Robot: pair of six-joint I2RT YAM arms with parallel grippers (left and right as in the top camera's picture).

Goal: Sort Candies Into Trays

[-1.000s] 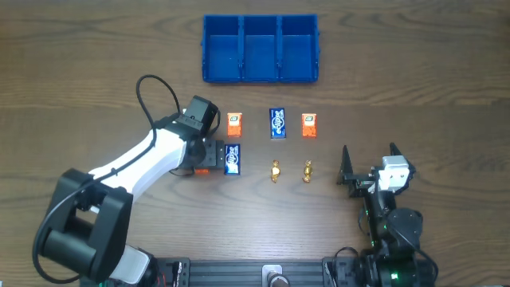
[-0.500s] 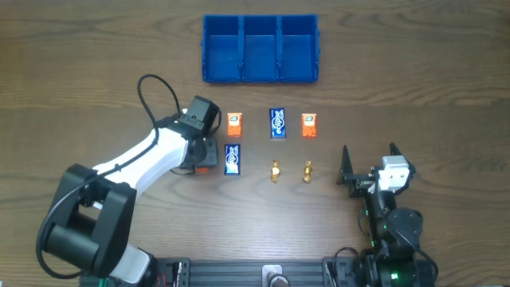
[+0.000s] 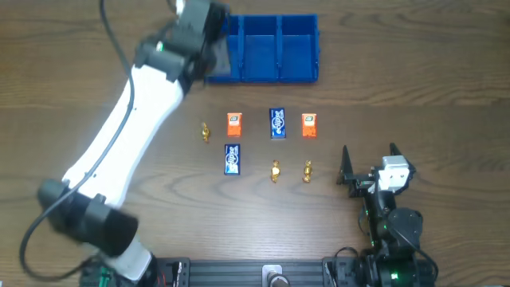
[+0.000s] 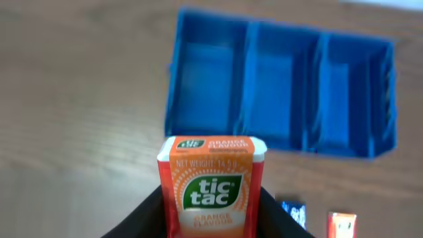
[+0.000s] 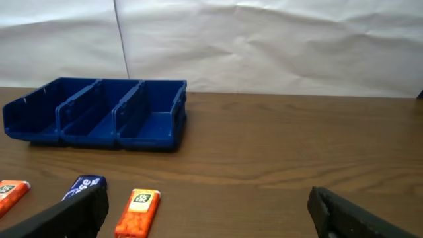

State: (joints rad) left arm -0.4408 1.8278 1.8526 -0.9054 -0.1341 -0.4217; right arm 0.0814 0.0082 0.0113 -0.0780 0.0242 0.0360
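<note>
Orange candy box [image 4: 211, 185], where is it?
— Pinched upright in the left gripper [image 4: 211, 221], held aloft just short of the blue tray [image 4: 277, 140], facing its left-end compartment.
— Risk?
— Let go too soon, it likely lands before the tray or clips the front wall and topples out. The right gripper [image 3: 370, 162] rests spread and empty, well apart from the tray.
</note>
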